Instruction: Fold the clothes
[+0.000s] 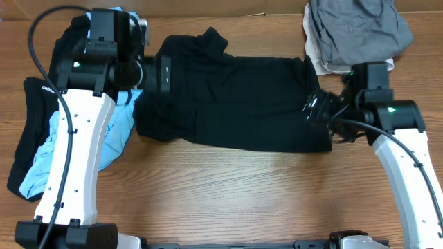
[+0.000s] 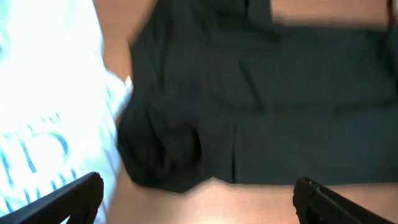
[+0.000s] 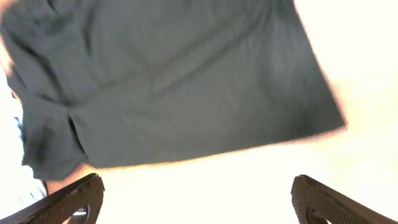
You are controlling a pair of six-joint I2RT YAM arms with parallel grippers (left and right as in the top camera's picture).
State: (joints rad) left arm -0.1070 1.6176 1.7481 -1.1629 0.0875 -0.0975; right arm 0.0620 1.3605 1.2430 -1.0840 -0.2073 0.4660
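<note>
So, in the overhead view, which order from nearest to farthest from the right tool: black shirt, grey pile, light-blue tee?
1. black shirt, centre, its edge by the right tool.
2. grey pile, back right corner.
3. light-blue tee, far left side.

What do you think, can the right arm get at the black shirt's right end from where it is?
Probably yes. The right gripper is at the black shirt's right end, jaws open and empty, and nothing lies on that part of the cloth to block it.
</note>
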